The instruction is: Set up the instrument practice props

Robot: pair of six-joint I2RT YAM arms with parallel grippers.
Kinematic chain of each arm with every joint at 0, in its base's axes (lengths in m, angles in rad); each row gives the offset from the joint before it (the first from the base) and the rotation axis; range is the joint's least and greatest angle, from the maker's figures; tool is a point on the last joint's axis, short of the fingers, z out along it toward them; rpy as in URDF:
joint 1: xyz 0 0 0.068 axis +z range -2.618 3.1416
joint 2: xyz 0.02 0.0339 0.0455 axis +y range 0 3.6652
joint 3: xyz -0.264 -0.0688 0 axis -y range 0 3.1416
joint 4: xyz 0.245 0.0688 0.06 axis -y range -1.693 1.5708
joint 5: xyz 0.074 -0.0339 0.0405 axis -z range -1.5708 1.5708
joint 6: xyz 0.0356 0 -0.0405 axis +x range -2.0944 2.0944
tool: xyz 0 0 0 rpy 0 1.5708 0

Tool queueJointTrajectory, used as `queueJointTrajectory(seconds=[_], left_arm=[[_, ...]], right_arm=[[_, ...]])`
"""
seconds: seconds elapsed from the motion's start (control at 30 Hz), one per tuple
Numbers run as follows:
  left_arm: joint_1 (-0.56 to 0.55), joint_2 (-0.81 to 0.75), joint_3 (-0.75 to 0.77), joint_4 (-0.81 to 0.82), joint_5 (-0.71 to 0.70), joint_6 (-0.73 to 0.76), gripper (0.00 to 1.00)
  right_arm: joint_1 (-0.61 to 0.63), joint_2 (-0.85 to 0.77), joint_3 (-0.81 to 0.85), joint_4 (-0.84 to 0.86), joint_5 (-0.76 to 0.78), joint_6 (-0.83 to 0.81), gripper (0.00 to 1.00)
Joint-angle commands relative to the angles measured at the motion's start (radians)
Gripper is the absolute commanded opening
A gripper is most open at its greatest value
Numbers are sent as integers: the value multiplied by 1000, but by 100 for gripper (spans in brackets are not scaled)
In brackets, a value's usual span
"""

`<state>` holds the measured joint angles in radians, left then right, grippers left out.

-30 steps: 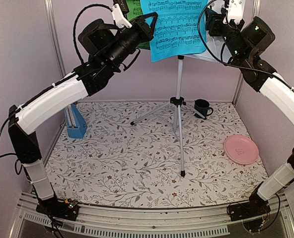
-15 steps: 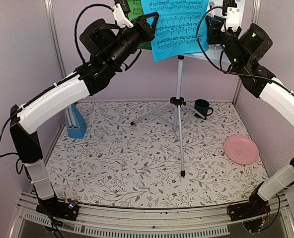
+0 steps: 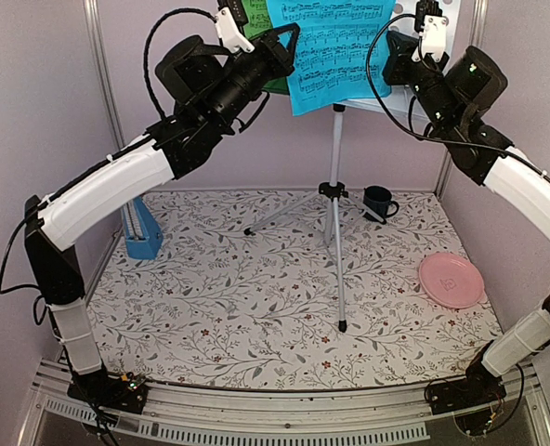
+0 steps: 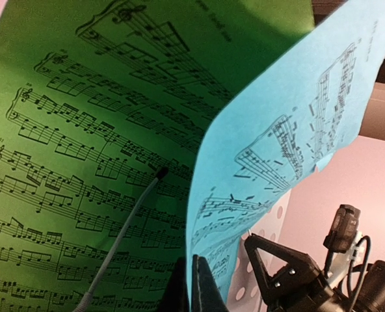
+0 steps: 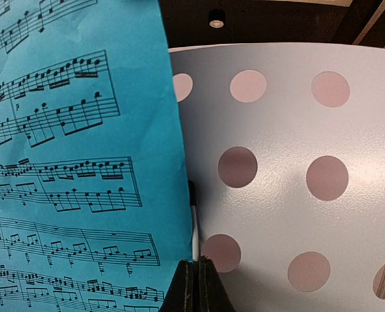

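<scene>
Above table [image 3: 256, 307], right end effector [image 5: 195, 270] newly pinches stand's page-holder arm, left end effector [image 4: 192, 273] pinching blue sheet [image 3: 335, 51]

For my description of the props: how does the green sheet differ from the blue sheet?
The green sheet lies fairly flat; the blue sheet bows forward. The blue sheet is in front and covers the green sheet's right edge. From above, most of the blue sheet shows, but only a sliver of the green sheet. Both carry printed music.
</scene>
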<state>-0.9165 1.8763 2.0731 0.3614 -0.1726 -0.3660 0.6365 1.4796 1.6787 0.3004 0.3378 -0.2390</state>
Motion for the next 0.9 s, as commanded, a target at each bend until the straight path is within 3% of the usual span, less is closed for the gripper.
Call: queueJointTrajectory(seconds=[0.0, 0.3, 0.6, 0.87], left_arm=[[-18, 4, 17, 14, -47, 16, 0], [-17, -30, -37, 50, -155, -17, 0], [-18, 44, 106, -40, -78, 3, 0], [-18, 183, 309, -170, 72, 78, 0]], right_arm=[[-9, -27, -39, 44, 47, 5, 0], [-9, -52, -126, 181, 18, 11, 0], [-9, -77, -238, 322, -170, -43, 0], [-9, -66, -255, 362, -275, -69, 0]])
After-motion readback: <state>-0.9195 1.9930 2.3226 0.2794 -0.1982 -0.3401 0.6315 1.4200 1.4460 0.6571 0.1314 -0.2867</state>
